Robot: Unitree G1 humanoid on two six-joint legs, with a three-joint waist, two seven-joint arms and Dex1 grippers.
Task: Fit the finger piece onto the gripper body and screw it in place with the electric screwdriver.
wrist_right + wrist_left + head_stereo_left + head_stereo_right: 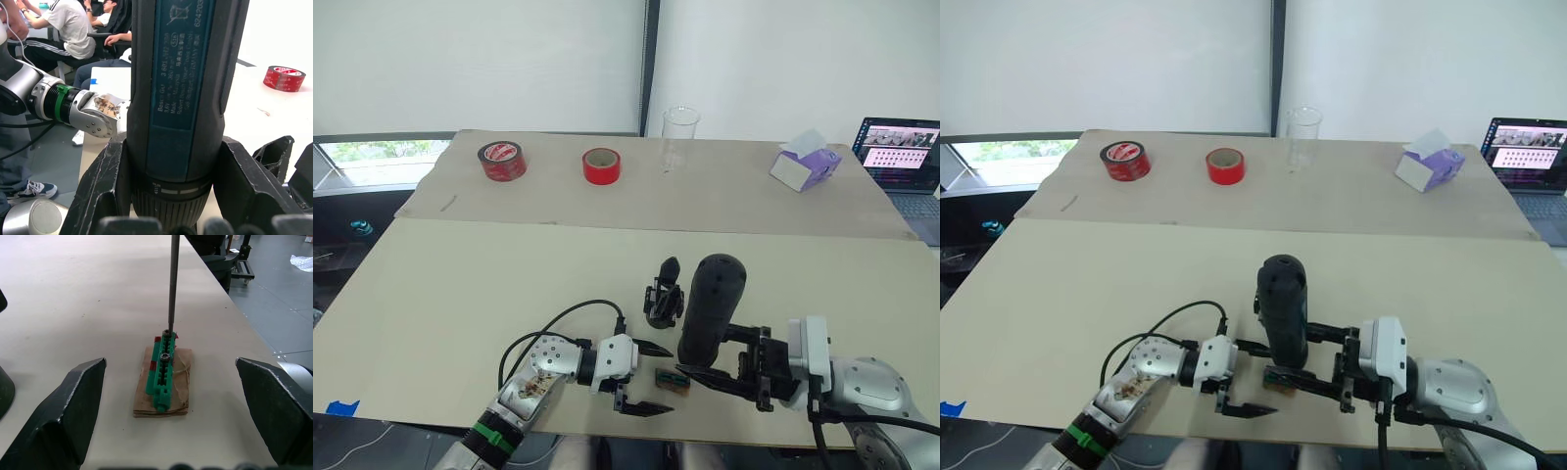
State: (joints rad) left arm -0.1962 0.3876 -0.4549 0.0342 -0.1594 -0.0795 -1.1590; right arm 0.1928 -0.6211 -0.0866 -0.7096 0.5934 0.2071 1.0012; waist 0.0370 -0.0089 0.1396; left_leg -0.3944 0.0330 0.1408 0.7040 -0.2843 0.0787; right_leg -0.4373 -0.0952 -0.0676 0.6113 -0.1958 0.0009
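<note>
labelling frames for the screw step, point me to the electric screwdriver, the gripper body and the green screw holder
electric screwdriver [710,308], left eye view, on the middle of its black barrel
gripper body [663,302], left eye view, on its blocky base
green screw holder [163,372], left wrist view, on the middle of the green strip

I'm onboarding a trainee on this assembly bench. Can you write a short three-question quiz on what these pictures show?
1. True or false: the right tool is shut on the electric screwdriver.
2. The screwdriver's bit touches down on:
A. the gripper body
B. the green screw holder
C. the red tape roll
3. Fill in: the left tool is ____, with one finger on each side of the green screw holder.

Key: 1 true; 2 B; 3 open.
</note>
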